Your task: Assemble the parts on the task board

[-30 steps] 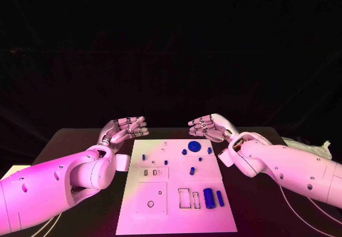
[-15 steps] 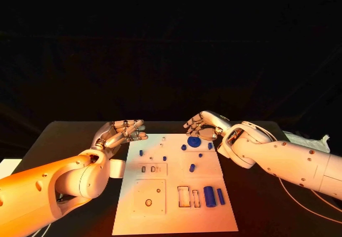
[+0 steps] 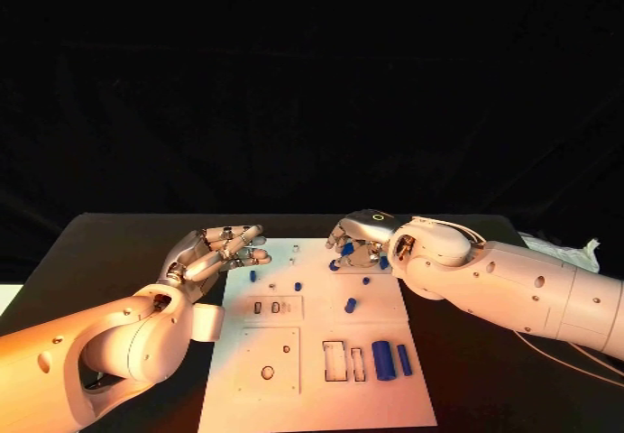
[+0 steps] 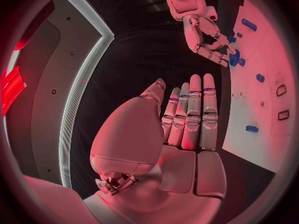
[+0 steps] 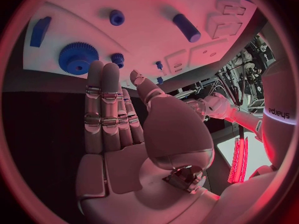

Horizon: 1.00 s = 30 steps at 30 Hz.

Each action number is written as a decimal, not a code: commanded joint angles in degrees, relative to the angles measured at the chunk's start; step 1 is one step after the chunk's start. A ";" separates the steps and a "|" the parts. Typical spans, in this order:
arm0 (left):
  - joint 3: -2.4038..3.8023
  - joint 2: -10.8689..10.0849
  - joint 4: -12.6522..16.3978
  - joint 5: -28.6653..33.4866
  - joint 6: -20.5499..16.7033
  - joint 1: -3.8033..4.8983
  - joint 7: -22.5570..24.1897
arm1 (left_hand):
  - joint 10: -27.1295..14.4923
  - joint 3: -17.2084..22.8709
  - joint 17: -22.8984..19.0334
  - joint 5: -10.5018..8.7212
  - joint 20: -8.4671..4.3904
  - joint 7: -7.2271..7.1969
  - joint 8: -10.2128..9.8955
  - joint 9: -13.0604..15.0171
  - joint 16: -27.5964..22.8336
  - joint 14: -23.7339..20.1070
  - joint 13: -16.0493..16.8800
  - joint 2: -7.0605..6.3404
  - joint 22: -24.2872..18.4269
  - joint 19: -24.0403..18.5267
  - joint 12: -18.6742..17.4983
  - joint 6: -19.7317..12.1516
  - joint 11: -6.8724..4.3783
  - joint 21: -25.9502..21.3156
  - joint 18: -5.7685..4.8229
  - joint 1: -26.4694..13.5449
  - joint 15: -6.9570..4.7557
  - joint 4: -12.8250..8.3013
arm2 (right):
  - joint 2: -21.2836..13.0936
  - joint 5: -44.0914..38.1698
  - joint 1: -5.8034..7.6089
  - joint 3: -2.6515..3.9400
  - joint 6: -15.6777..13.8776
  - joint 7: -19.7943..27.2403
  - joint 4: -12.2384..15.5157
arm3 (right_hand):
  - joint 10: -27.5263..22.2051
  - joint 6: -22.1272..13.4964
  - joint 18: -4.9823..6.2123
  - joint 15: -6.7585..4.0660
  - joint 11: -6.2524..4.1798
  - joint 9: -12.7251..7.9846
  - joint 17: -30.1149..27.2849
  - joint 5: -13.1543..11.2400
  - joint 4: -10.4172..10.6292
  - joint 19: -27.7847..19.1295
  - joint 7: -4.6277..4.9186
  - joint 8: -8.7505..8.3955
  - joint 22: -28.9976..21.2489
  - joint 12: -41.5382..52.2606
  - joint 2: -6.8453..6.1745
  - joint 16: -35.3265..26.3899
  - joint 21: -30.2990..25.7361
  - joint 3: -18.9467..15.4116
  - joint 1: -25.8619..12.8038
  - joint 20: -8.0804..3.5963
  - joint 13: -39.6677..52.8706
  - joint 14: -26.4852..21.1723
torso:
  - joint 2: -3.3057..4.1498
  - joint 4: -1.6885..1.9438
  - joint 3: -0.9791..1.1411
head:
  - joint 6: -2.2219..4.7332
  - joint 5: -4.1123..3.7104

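**Right hand over the gear at the far end of the board**

The right hand (image 3: pixel 356 238) hangs over the far right part of the task board (image 3: pixel 312 397), fingers straight and side by side, holding nothing; in the right wrist view its fingertips (image 5: pixel 102 72) point at the blue gear (image 5: pixel 77 57) and stop just short of it. The left hand (image 3: pixel 218 252) hovers at the board's far left edge, fingers loosely extended and apart, also holding nothing, with a small blue peg (image 3: pixel 253 276) just near of it on the board.

The step in hand looks like a reach for the gear. To do it well, the fingers should spread before they come down, then close on the toothed rim from opposite sides, so the flat disc lifts level instead of sliding across the plate. The small blue stud (image 5: pixel 117 17) and the other pieces close by leave little room, so a steep approach seems safer than a sweep.

The gear lies flat, its axis upright, with no long side to speak of. The short blue cylinder (image 3: pixel 351 306) at mid-board stands on end, its long axis upright. At the near right, the large blue cylinder (image 3: pixel 381 360) and the slim blue bar (image 3: pixel 403 359) beside it lie parallel, long axes near to far, next to the empty rectangular slots (image 3: pixel 335 360).
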 commanded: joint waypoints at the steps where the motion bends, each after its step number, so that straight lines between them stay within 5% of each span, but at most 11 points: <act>1: 0.13 -0.16 0.42 -0.35 1.62 0.17 -0.27 | -0.16 0.33 0.05 -0.08 -0.02 0.22 -0.21 -0.06 -0.01 0.25 -0.03 -0.29 -0.08 0.50 -0.35 -0.06 0.23 -0.06 0.58 -0.01 0.10 0.10 | 0.23 -6.26 0.18 0.03 4.00 -2.83 -0.04 | -0.06 0.16 0.63 -0.14 -0.39 0.07 2.32 -2.12 1.52 0.49 -0.57 -0.01 1.03 -0.02 -0.97 3.52 1.77 -0.06 -0.74 -0.11 0.03 2.37 | 0.75 0.43 -0.10 | -0.10 -0.35; 10: 0.18 -0.24 0.46 -0.35 1.71 0.21 -0.43 | -0.22 0.36 0.15 -0.08 0.00 0.28 -0.32 -0.07 -0.07 0.24 -0.03 -0.34 -0.11 0.52 -0.48 -0.12 0.28 -0.12 0.57 -0.07 0.13 0.09 | 0.65 -7.94 0.29 0.03 4.86 -4.00 -0.32 | -0.89 0.45 0.56 -0.16 -0.14 0.06 11.03 -2.12 3.13 -0.09 -0.67 -0.03 2.84 -0.09 -1.56 12.23 4.68 1.31 0.20 -0.06 -0.11 1.84 | 1.12 0.65 -0.18 | -0.10 -0.52; 22: 0.19 -0.14 0.22 -0.35 1.59 0.21 -0.75 | -0.31 0.52 0.31 -0.05 0.02 0.34 -0.50 -0.07 -0.23 0.17 -0.03 -0.33 -0.18 0.54 -0.68 -0.22 0.34 -0.27 0.55 0.00 0.18 -0.03 | 1.21 -6.56 0.34 0.02 7.29 -3.93 -1.44 | -0.21 1.89 0.55 -0.42 -0.36 0.20 30.87 -2.55 6.01 -0.16 -1.02 0.12 7.18 0.02 -2.09 31.53 11.70 6.19 1.27 -0.14 -0.05 3.39 | 1.46 0.98 -0.26 | -0.37 -1.01; 30: 0.19 -0.20 0.17 -0.35 1.65 0.21 -1.03 | -0.33 0.62 0.38 -0.04 0.03 0.35 -0.55 -0.06 -0.29 0.15 -0.02 -0.33 -0.21 0.55 -0.75 -0.23 0.35 -0.32 0.55 0.10 0.19 -0.13 | 1.60 -5.91 0.34 0.01 8.26 -3.47 -2.09 | 0.83 3.00 -0.06 -0.36 -0.55 0.29 36.56 -2.93 7.84 -0.56 -1.04 0.18 14.65 0.05 -3.20 37.41 19.06 9.33 1.50 -0.10 -0.02 3.03 | 1.63 1.12 -0.32 | -0.34 -1.01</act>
